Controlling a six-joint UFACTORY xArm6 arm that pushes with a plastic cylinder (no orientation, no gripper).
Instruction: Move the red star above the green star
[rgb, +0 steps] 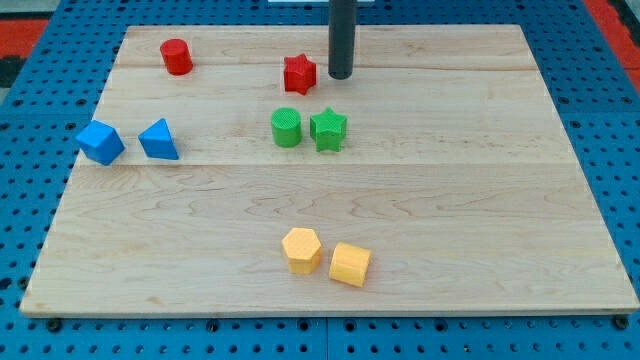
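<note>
The red star (299, 73) lies near the view's top, up and a little to the left of the green star (328, 129). My tip (340, 75) stands just to the right of the red star, with a small gap between them, and above the green star. The dark rod comes down from the view's top edge.
A green cylinder (286, 128) is close to the green star's left side. A red cylinder (176, 56) is at the top left. Two blue blocks (100, 142) (158, 140) sit at the left. Two yellow blocks (301, 250) (350, 264) sit near the bottom. The wooden board (480, 200) rests on a blue pegboard.
</note>
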